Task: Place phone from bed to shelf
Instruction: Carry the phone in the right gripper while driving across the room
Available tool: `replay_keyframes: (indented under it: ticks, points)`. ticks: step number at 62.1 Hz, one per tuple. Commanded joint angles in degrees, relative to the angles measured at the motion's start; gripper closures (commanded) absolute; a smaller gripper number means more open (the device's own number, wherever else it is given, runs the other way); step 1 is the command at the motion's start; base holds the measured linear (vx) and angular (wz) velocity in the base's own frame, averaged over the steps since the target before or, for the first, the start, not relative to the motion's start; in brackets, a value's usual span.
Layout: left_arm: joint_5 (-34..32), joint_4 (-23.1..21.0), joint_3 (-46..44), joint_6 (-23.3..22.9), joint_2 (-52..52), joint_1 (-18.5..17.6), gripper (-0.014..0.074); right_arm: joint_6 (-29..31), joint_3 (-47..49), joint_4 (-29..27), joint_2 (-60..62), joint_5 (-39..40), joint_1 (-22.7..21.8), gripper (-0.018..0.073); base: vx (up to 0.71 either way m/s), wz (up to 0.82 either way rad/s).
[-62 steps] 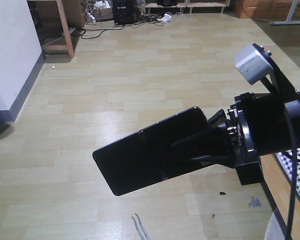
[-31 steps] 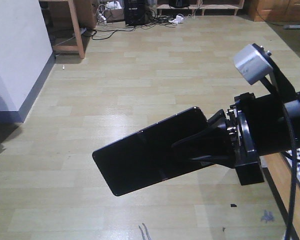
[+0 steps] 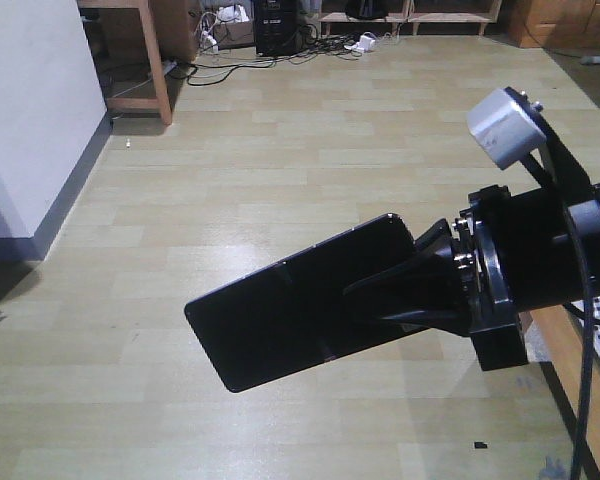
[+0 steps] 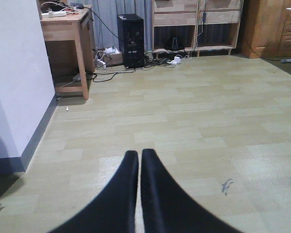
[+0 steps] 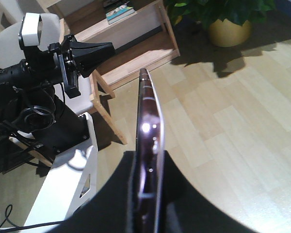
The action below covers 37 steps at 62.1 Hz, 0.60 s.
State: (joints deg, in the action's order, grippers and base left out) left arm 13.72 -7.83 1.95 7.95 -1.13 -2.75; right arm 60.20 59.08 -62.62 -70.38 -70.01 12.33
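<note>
Pale wood-look plank floor (image 4: 194,121) is running across the whole room, and light is bouncing off it in a soft glare near the middle. A white wall (image 4: 14,73) with a grey baseboard (image 4: 36,141) is jutting in on the left. Past its corner a wooden desk (image 4: 68,34) is sitting, and a black PC tower (image 4: 131,40) is standing near it with cables (image 4: 111,74) sprawling over the floor. A brown cabinet (image 4: 266,26) is filling the far right. In the right wrist view, a leafy plant in a yellow pot (image 5: 231,31) is throwing shadow on the planks.
</note>
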Motion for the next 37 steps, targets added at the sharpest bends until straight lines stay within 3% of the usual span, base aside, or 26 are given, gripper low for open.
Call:
replay_keyframes:
  ticks: [1, 37]
  points:
    - [-4.22, -0.49, 0.16, -0.22, -0.27, -0.23, 0.0596, 0.41, 1.51, -5.43, 1.45, -3.96, -0.13, 0.0561, 0.22, -0.05]
    - [-4.22, -0.49, 0.16, -0.22, -0.27, -0.23, 0.0596, 0.41, 1.51, -5.43, 1.45, -3.96, -0.13, 0.0561, 0.24, -0.04]
